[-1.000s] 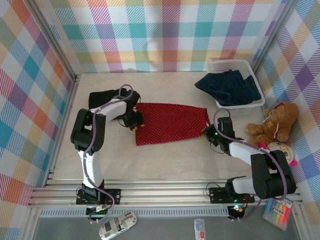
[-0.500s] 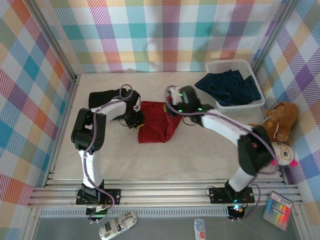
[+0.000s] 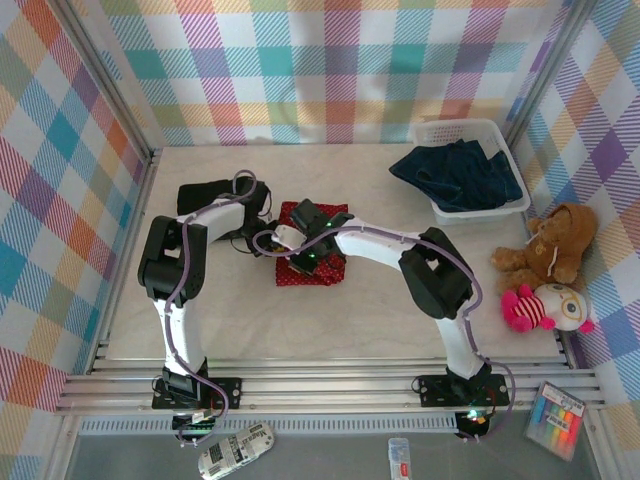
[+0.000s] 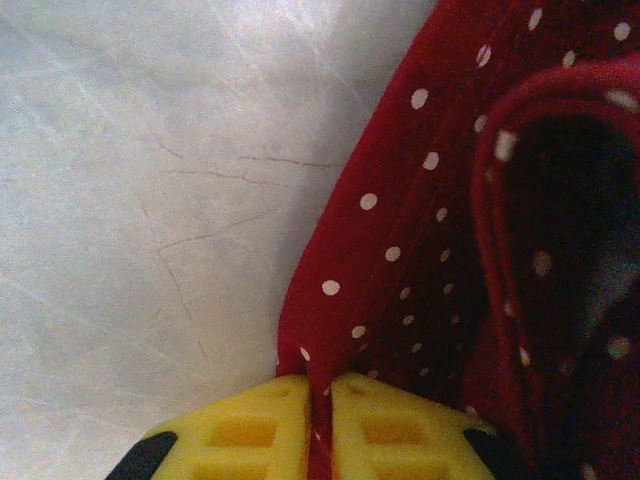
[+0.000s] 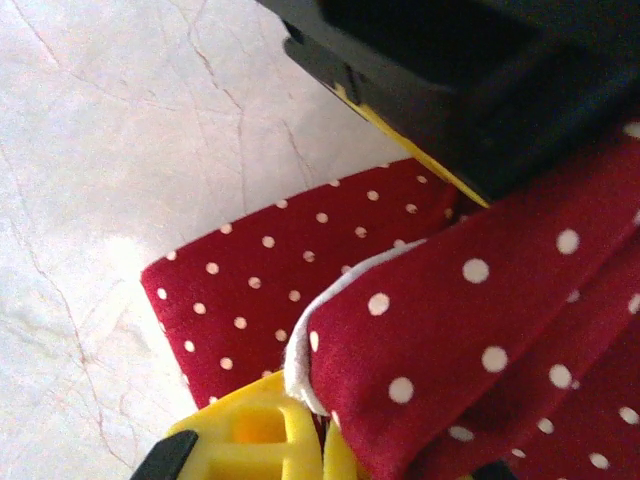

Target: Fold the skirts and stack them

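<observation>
Swept leftward, the right gripper point(image 5: 318, 440) has folded the red dotted skirt point(image 3: 328, 272) end over end. Once long left-to-right, it is now a squat, soft double layer, slightly longer near-to-far, left of centre on the white crackled table point(image 3: 400, 310). Right and left gripper point(image 4: 322, 435) each pinch a thin cloth fold between yellow waffled pads.

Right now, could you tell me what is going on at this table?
The two arms are folding the red dotted skirt in the middle of the table. The left fingers pinch one edge, and the right fingers are shut on another edge, so the skirt lies doubled. A black skirt lies farther back on the left, and dark blue denim sits in the white basket at the back right.
</observation>
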You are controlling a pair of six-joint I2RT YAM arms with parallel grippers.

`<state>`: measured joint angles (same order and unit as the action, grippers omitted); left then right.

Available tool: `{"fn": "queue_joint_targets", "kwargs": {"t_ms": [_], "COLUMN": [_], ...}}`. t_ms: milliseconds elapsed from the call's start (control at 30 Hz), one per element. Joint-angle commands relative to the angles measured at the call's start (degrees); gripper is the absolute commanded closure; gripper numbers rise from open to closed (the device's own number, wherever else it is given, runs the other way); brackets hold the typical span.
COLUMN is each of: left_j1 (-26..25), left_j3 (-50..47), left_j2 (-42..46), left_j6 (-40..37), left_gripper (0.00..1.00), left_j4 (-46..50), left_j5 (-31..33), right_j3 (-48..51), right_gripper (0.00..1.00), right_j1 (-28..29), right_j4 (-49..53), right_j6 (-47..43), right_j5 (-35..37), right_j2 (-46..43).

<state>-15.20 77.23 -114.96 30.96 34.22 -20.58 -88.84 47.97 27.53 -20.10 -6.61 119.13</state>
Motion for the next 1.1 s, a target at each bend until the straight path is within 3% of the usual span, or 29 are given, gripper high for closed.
{"fn": "queue_joint_targets", "kwargs": {"t_ms": [0, 67, 133, 300, 500, 600, 700, 867, 1067], "left_j1": [1.0, 1.1, 1.1, 1.9, 2.6, 2.6, 2.5, 1.6, -0.5], "left_j3": [-2.1, -1.8, -1.0, 0.9, -0.1, -1.6, -1.8, -2.0, -2.6], "left_j2": [-1.2, -1.2, -0.9, 4.7, 10.4, 11.1, 10.4, 9.4, 6.9], "left_j6": [-1.7, -1.9, -2.1, -3.7, -5.2, -3.7, -1.8, -0.8, 0.4], "left_gripper": [0.85, 0.81, 0.76, 0.69, 0.66, 0.66, 0.66, 0.65, 0.64], "left_j4": [1.9, 2.1, 3.0, 8.6, 13.4, 11.0, 8.7, 6.4, 5.0], "left_j5": [3.6, 3.2, 2.7, 6.6, 11.1, 6.9, 2.2, -0.5, -2.9], "right_j3": [-0.9, -1.8, -2.8, 0.3, 11.7, 16.4, 18.7, 19.0, 18.1], "right_gripper": [1.0, 0.97, 0.84, 0.64, 0.48, 0.34, 0.33, 0.34, 0.35], "right_j1": [-0.2, -0.2, -0.1, -0.7, -4.4, -4.2, -4.0, -2.6, -1.7], "right_j4": [5.6, 7.2, 7.9, 7.6, 3.1, 0.4, -1.7, -3.2, -4.8], "right_j6": [-1.7, -0.6, 1.1, 5.6, 14.0, 14.0, 12.0, 2.5, -0.3], "right_j5": [2.2, 2.4, 0.5, -4.9, 0.8, 3.1, 7.0, 14.5, 16.4], "right_j2": [-2.9, -2.5, -1.8, -7.3, -16.7, -17.8, -17.7, -15.6, -14.7]}}
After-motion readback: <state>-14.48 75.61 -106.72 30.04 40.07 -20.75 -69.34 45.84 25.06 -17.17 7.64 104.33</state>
